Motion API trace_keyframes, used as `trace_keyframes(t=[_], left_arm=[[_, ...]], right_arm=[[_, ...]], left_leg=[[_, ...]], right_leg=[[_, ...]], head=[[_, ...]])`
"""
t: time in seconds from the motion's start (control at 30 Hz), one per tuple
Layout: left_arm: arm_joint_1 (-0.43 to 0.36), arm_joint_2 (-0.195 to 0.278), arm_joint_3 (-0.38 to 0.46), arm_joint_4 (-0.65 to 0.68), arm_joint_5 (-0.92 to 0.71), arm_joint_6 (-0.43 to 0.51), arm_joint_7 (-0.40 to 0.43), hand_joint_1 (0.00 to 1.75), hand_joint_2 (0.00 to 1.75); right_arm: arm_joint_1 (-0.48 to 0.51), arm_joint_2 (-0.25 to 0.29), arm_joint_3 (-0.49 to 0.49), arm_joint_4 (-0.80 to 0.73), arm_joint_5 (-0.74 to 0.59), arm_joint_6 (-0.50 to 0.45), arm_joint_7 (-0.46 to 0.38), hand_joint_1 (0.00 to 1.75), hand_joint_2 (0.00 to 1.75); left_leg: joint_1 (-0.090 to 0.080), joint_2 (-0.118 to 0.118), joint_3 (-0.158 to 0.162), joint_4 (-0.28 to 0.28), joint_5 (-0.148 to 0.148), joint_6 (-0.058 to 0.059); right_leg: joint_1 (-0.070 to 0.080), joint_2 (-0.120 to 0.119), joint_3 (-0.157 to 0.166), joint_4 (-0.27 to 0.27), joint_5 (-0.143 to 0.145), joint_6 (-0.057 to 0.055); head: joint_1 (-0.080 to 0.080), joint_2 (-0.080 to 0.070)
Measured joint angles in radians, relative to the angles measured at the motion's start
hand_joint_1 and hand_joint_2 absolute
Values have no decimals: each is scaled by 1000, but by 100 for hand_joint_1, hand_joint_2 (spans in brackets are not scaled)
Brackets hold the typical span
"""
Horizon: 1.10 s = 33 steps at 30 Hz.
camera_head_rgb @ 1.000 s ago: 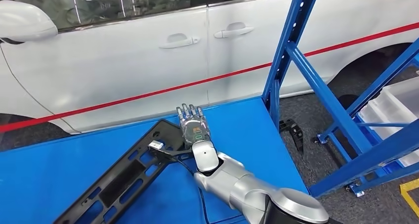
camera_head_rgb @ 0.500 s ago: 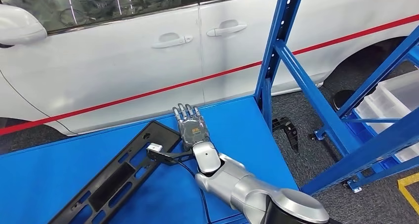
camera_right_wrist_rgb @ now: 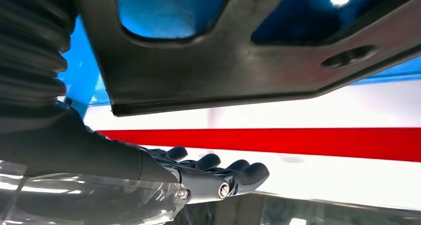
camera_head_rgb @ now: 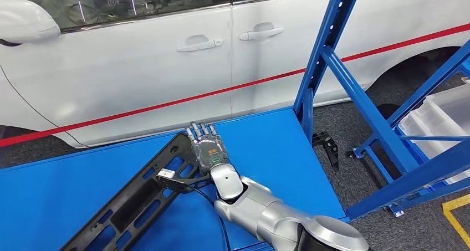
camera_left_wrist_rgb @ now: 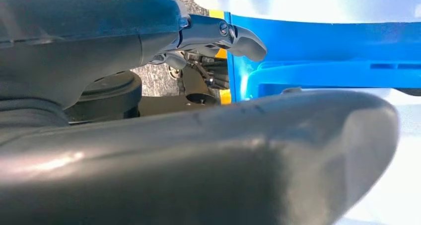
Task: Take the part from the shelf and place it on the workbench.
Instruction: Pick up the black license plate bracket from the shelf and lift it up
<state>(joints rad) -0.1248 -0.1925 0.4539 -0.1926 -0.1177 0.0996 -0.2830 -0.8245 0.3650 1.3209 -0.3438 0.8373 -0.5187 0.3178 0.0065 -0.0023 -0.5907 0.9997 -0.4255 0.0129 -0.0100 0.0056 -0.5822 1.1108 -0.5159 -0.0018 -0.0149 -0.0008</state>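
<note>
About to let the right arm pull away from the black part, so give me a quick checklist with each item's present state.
1. Black part lies on the blue workbench: ok.
2. Part fully within the bench edges: cannot tell, its near end runs out of the head view.
3. Right hand has let go, fingers straight: ok.
4. Hand clear of the part: ok, it hovers at its far end.
5. Blue shelf post apart from the arm: ok.
</note>
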Motion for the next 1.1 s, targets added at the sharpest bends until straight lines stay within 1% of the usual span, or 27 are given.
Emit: trace_keyframes(t=[0.03, 0.07, 0.17, 0.2, 0.23, 0.27, 0.33, 0.37, 0.4, 0.43, 0.5, 0.53, 0.57, 0.63, 0.67, 0.7, 0.73, 0.77, 0.83, 0.87, 0.9, 0.93, 0.97, 1.0, 1.03, 1.07, 1.1], left_arm=[[1, 0, 2, 0, 2, 0, -1, 0, 175], [2, 0, 4, 0, 4, -2, -2, 0, 175], [5, 0, 12, 0, 11, -9, -3, 0, 175], [6, 0, 14, 0, 13, -10, -3, 0, 175], [8, 1, 16, 0, 13, -12, -3, 0, 175], [9, 1, 18, 0, 13, -13, -4, 0, 175], [12, 1, 20, 0, 13, -15, -4, 0, 175], [14, 2, 22, 0, 13, -15, -4, 0, 175], [15, 3, 23, 0, 13, -16, -4, 0, 175], [16, 3, 24, 0, 13, -16, -4, 0, 175], [15, 5, 26, 0, 11, -18, -5, 0, 87], [14, 6, 26, 0, 10, -18, -6, 0, 44], [13, 6, 26, 0, 7, -17, -8, 0, 0], [13, 7, 26, 0, 2, -14, -12, 0, 0], [13, 8, 26, 0, 1, -13, -13, 0, 0], [13, 8, 26, 0, 0, -11, -14, 0, 0], [13, 8, 26, 0, -1, -10, -14, 0, 0], [13, 8, 26, 0, -1, -10, -15, 0, 0], [14, 8, 26, 0, -1, -10, -18, 0, 0], [15, 8, 26, 0, -1, -10, -20, 0, 0], [17, 8, 26, 0, -1, -10, -21, 0, 0], [19, 8, 26, 0, -1, -10, -23, 0, 0], [20, 8, 26, 0, -1, -10, -23, 0, 0], [21, 8, 26, 0, -1, -10, -23, 0, 0], [21, 8, 26, 0, -1, -10, -24, 0, 0], [21, 8, 26, 0, -1, -9, -24, 0, 0], [21, 8, 26, 0, -2, -8, -24, 0, 0]], right_arm=[[1, 0, 0, -3, 0, 1, -3, 0, 175], [2, 1, 1, -6, 0, 1, -4, 0, 175], [6, 1, 4, -13, 0, 2, -4, 0, 175], [7, 1, 6, -15, -1, 2, -4, 0, 175], [8, 1, 7, -17, -1, 3, -4, 0, 175], [9, 1, 9, -19, -2, 3, -3, 0, 175], [13, 1, 13, -19, -2, 5, -1, 0, 175], [15, 1, 15, -19, -3, 7, 0, 0, 175], [16, 1, 17, -19, -3, 8, 0, 0, 175], [17, 1, 18, -19, -3, 8, 0, 0, 175], [16, 1, 18, -19, -4, 6, 0, 0, 175], [15, 1, 18, -19, -4, 4, 0, 0, 175], [15, 1, 18, -19, -4, 2, 0, 0, 175], [15, 1, 18, -19, -7, 0, 0, 0, 175], [15, 1, 18, -19, -8, 0, 0, 0, 175], [15, 1, 18, -19, -10, 0, 0, 0, 175], [15, 0, 18, -19, -11, 1, 0, 0, 175], [15, 0, 18, -19, -12, 1, 0, 0, 175], [18, -1, 18, -18, -12, 1, -1, 0, 175], [20, -2, 18, -18, -12, 1, -1, 0, 175], [22, -2, 18, -18, -11, 0, -2, 0, 175], [24, -3, 19, -18, -10, -1, -2, 0, 175], [24, -3, 20, -19, -8, -3, -3, 0, 175], [24, -3, 22, -20, -5, -6, -4, 0, 175], [24, -3, 25, -22, -3, -8, -4, 0, 175], [25, -3, 28, -26, -1, -12, -4, 0, 175], [25, -2, 31, -30, -1, -15, -4, 0, 175]], left_leg=[[-1, -1, -1, 2, 1, -5], [-2, -2, -3, 5, 3, -10], [-1, -4, -8, 7, 7, -28], [0, -4, -12, 16, -3, -33], [1, -3, -24, 44, -29, -38], [3, -3, -42, 91, -64, -43], [6, -3, -84, 216, -136, -50], [7, -3, -93, 256, -151, -53], [7, -3, -85, 262, -146, -54], [7, -3, -59, 229, -124, -53], [6, -3, 22, 102, -74, -45], [3, -3, 56, 45, -61, -40], [0, -3, 76, 9, -57, -35], [-6, -3, 83, -13, -58, -27], [-3, -3, 82, -20, -54, -20], [-1, -2, 82, -27, -48, -13], [1, -1, 81, -33, -41, -6], [4, 1, 80, -39, -34, 0], [2, 3, 70, -39, -28, 6], [1, 3, 66, -37, -26, 7], [0, 4, 62, -36, -25, 7], [0, 4, 60, -33, -25, 7], [0, 3, 59, -29, -25, 5], [0, 3, 59, -24, -27, 3], [-1, 2, 56, -19, -30, -1], [-3, 1, 52, -12, -33, -6], [-4, 0, 47, -7, -35, -11]], right_leg=[[2, 0, 25, -49, 15, -3], [3, 1, 37, -76, 18, -6], [4, 1, 33, -88, 23, -20], [3, 0, 32, -92, 29, -27], [1, -1, 29, -96, 34, -34], [0, -3, 25, -98, 39, -40], [1, -5, 14, -98, 45, -45], [2, -6, 10, -97, 48, -45], [3, -6, 5, -96, 51, -45], [3, -6, 2, -94, 52, -44], [3, -5, -1, -91, 55, -41], [4, -5, -3, -90, 57, -38], [5, -5, -5, -90, 60, -33], [4, -5, -9, -92, 67, -21], [4, -5, -11, -92, 69, -14], [4, -5, -13, -88, 65, -8], [4, -5, -22, -69, 50, -4], [4, -5, -39, -31, 23, -1], [3, -5, -98, 97, -47, 3], [3, -5, -124, 156, -70, 5], [2, -5, -137, 188, -75, 6], [2, -5, -129, 181, -60, 6], [1, -5, -102, 135, -30, 5], [0, -5, -64, 66, 5, 3], [0, -5, -28, 0, 28, 0], [0, -4, -5, -49, 41, -4], [2, -3, 5, -75, 43, -8]], head=[[0, 0], [0, 0], [-1, 0], [-1, 0], [-2, 0], [-3, 0], [-4, 0], [-4, 0], [-4, 0], [-4, 0], [-4, 0], [-4, 0], [-4, 0], [-4, 0], [-3, 0], [-3, 0], [-2, 0], [-2, 0], [-2, 0], [-2, 0], [-2, 0], [-2, 0], [-2, 0], [-2, 0], [-2, 0], [-2, 0], [-2, 0]])
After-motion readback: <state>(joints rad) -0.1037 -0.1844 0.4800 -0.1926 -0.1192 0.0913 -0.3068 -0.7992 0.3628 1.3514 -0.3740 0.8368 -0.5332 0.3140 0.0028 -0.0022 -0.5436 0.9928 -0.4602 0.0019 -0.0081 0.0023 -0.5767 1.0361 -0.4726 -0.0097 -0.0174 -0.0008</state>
